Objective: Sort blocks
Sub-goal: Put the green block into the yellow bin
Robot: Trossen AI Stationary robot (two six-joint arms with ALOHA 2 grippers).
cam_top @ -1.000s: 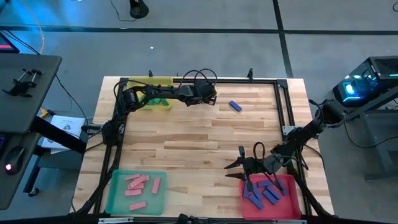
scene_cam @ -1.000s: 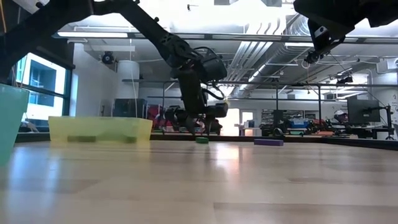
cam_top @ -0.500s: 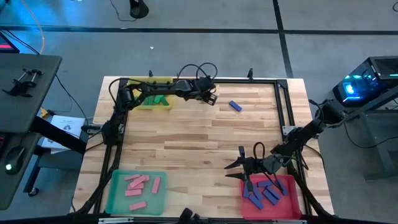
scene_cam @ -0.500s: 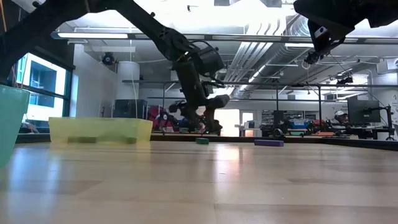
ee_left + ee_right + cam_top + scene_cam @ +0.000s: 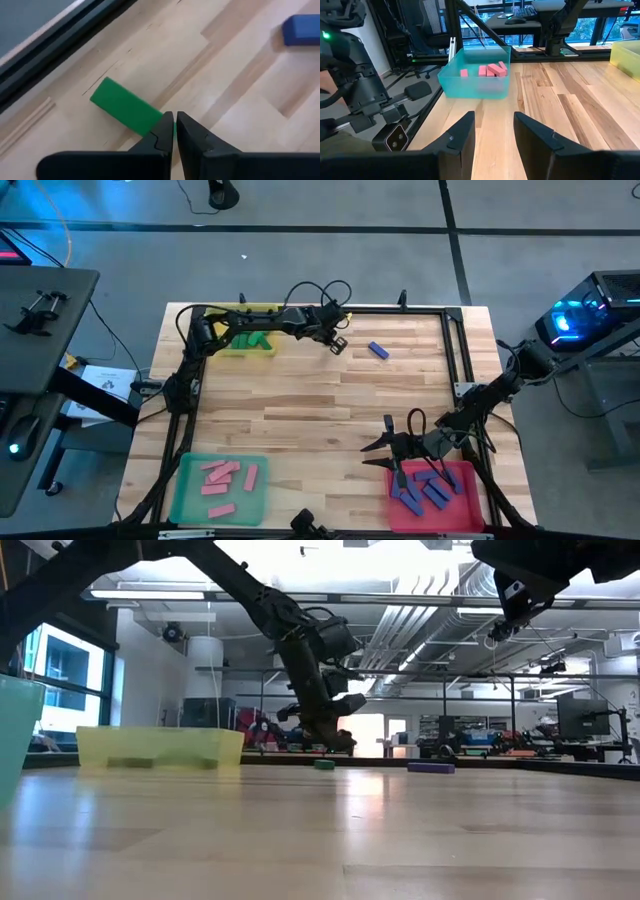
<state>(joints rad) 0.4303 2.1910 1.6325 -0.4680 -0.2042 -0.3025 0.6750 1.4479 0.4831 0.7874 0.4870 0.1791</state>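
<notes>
The left hand (image 5: 174, 131) is hovering with fingers together, gripping nothing, just beside a flat green block (image 5: 127, 107) lying on the pale wooden plank tabletop (image 5: 330, 410) at 12 o'clock. The right hand (image 5: 493, 131) is waiting half apart above the red tray (image 5: 470, 495).

You're in a robotics lab: exposed ceiling ducts (image 5: 430, 625), rows of monitors (image 5: 584, 718) on benches, a glowing computer tower (image 5: 585, 315) beside your framed wooden table (image 5: 330, 430).
</notes>
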